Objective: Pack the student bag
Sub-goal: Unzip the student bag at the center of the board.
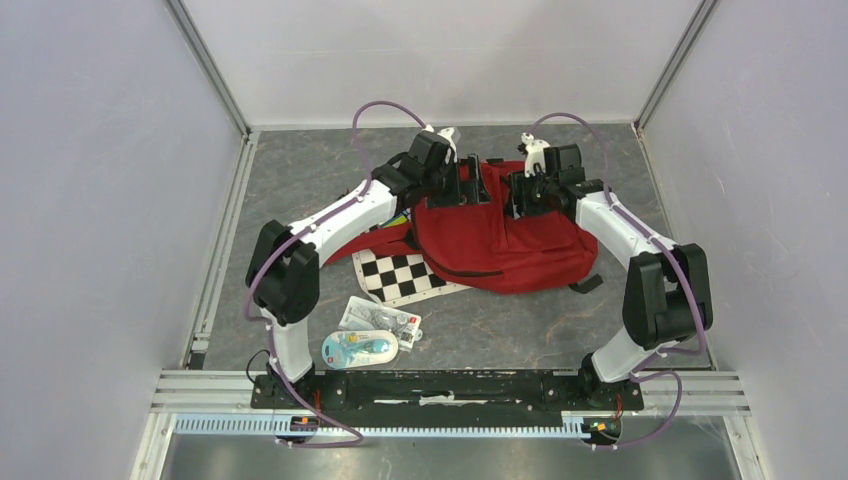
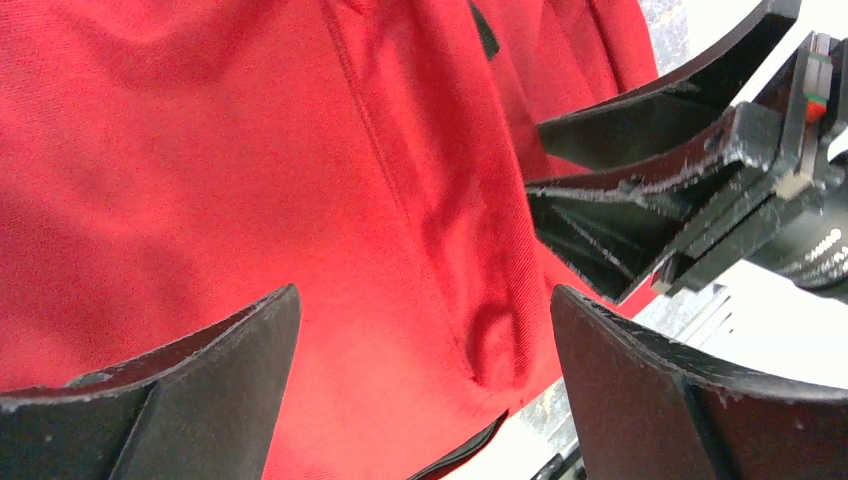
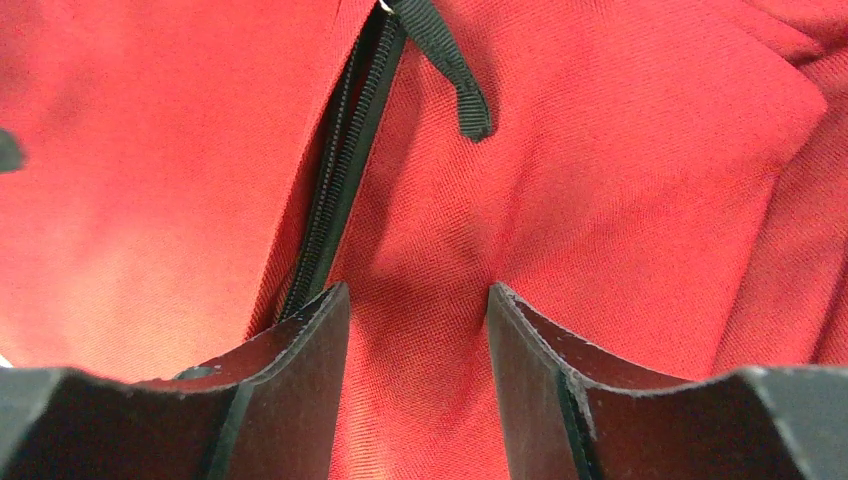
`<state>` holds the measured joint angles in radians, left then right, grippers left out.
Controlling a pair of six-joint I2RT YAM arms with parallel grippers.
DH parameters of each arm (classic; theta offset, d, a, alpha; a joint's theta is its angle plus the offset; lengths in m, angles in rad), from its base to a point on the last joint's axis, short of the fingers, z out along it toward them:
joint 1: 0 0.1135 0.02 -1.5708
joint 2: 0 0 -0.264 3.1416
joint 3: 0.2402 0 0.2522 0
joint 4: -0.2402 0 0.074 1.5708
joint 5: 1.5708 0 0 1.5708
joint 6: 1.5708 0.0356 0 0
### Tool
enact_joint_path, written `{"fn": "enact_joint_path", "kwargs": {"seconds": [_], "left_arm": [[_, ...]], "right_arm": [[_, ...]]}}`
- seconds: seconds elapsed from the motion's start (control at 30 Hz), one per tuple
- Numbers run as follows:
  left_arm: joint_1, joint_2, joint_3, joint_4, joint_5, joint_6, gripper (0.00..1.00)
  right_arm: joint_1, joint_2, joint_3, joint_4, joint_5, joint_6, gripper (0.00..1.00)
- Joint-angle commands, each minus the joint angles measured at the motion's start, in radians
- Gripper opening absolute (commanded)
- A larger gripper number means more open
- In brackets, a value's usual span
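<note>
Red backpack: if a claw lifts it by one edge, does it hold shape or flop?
Likely floppy: the backpack lies slumped and creased on the table, its cloth folding in the left wrist view. Probably sags from one grip point. The woven fabric looks grippy rather than slippery; the zipper may give a firmer hold.

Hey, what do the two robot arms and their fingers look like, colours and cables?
The left arm and right arm have white shells between black joints. A purple cable loops along each. Both are bolted to a black base bar. The fingers are black wedges with scuffed, pale edges.
</note>
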<state>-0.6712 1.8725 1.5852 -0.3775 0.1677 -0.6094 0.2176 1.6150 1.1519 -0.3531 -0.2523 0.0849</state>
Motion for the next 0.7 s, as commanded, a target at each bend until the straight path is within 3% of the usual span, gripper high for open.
{"fn": "enact_joint_path", "kwargs": {"seconds": [0.0, 0.23, 0.5, 0.67], "left_arm": [[-0.004, 0.053, 0.064, 0.100, 0.068, -0.100, 0.99], [-0.013, 0.138, 0.104, 0.134, 0.102, -0.134, 1.00], [-0.038, 0.231, 0.195, 0.031, 0.084, -0.071, 0.99], [-0.041, 0.214, 0.164, 0.000, 0.033, -0.032, 0.83]], "right_arm": [[0.058, -0.014, 0.053, 0.045, -0.100, 0.048, 0.57], [0.068, -0.040, 0.021, 0.047, -0.069, 0.054, 0.57], [0.068, -0.068, -0.006, 0.047, -0.052, 0.052, 0.57], [0.068, -0.097, -0.024, 0.046, -0.011, 0.043, 0.57]]}}
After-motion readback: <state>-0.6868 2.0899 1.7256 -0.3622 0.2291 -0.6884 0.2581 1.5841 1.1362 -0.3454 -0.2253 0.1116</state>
